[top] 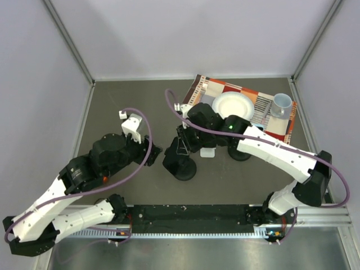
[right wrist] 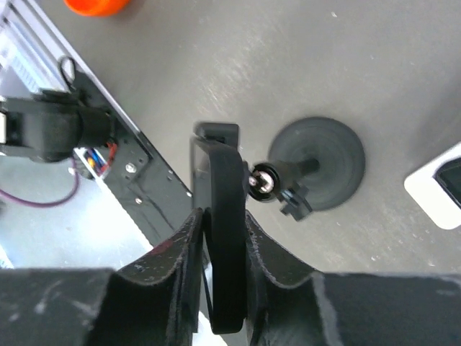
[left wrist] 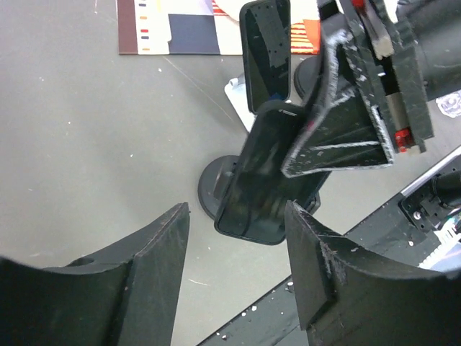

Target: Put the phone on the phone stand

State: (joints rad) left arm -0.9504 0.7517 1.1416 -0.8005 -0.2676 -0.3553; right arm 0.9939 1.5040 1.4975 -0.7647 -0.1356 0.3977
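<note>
Right wrist view shows the right gripper (right wrist: 223,220) pinching the phone (right wrist: 223,180) edgewise, apparently for carrying to the phone stand (right wrist: 428,189), while the left gripper (left wrist: 236,216) hangs spread, empty.

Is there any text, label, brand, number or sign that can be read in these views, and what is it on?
No text can be read in any view.
White label on the right arm: dark print, too blurred to read.
Placemat: coloured blocks and stripes only, no letters made out.
Phone in the right gripper: dark, no brand shows.
</note>
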